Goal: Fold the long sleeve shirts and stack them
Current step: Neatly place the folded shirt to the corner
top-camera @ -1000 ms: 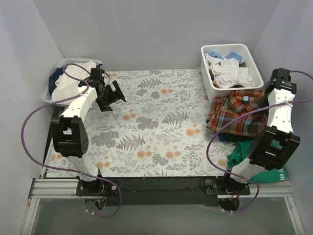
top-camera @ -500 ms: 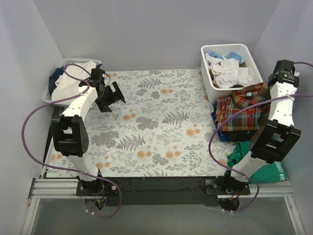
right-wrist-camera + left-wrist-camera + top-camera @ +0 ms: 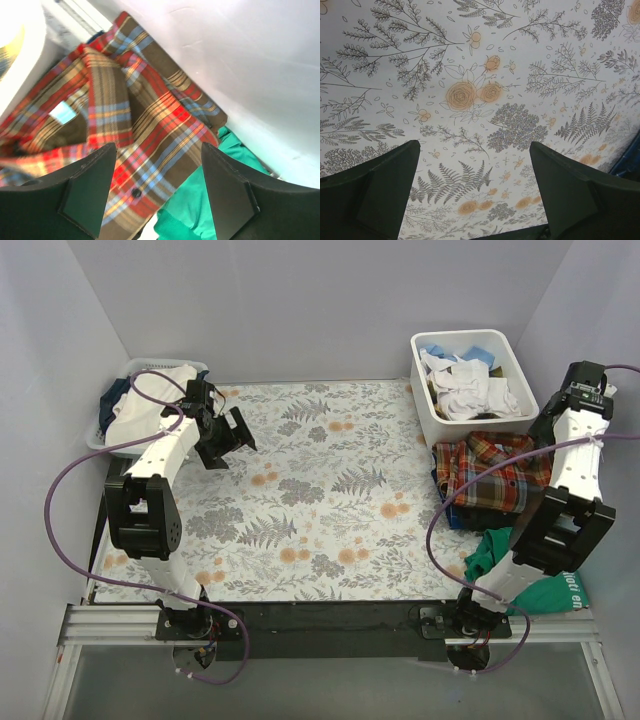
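The plaid long sleeve shirt (image 3: 492,476) lies crumpled but fairly flat at the table's right edge, collar and label up, on top of a dark garment (image 3: 456,516). My right gripper (image 3: 552,426) hovers just above the shirt's far right side. In the right wrist view that gripper (image 3: 157,150) is open, with the plaid shirt (image 3: 145,120) below the jaws and nothing between them. My left gripper (image 3: 236,432) hangs open over the floral tablecloth at the far left; the left wrist view shows this gripper (image 3: 475,146) holding nothing.
A white bin (image 3: 428,400) of mixed clothes stands at the back right, beside the shirt. A green garment (image 3: 498,550) lies in front of the shirt, partly under the right arm. A basket (image 3: 105,432) with white cloth sits at the back left. Walls close both sides.
My right gripper went from shut to open and let go of the plaid shirt. The shirt's raised right edge dropped and it settled flat. The left arm stayed still.
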### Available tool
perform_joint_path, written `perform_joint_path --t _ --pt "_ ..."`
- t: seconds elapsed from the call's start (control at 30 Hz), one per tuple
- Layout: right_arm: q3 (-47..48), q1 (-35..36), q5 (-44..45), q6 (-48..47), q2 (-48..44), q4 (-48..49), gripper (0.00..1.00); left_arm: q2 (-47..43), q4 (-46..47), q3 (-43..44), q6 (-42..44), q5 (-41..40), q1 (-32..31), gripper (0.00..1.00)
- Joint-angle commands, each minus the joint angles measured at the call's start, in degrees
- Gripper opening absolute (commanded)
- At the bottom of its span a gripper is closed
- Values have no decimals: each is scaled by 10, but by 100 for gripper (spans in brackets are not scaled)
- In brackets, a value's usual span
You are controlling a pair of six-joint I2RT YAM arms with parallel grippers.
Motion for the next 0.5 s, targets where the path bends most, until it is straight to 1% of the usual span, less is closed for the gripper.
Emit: perform_joint_path --t 0.0,0.03,0.1,0.13,0.17,0.2,0.27,0.3,0.33,0.4,0.43,0.47 --pt "-6 16 -41 12 -63 16 77 0 12 16 15 10 1 94" --pt "-14 30 -40 9 -77 17 77 -6 17 9 18 18 -1 95" --pt "-34 89 -30 1 -95 30 77 -13 34 2 24 25 -4 98" --pt "-59 112 -17 0 -115 36 77 -19 40 -1 26 25 -9 98" --pt "-71 154 -17 4 -125 42 77 -23 47 -5 31 23 -12 98" --pt "-83 174 -18 10 -134 56 77 -26 48 -6 34 23 -18 98" --pt "-117 219 -27 21 -166 71 77 -36 52 -5 42 15 -23 98" --pt "-130 225 -39 23 -176 90 77 -40 55 -2 44 16 -28 98" --pt "-140 263 -44 23 -198 99 76 -42 55 2 47 18 -30 98" --pt "-167 291 -69 5 -214 120 76 -51 55 10 49 16 -37 98" --pt "-170 324 -67 -3 -220 121 76 -53 58 10 51 14 -42 98" --pt "-174 342 -67 -10 -221 122 76 -61 60 10 52 4 -45 98"
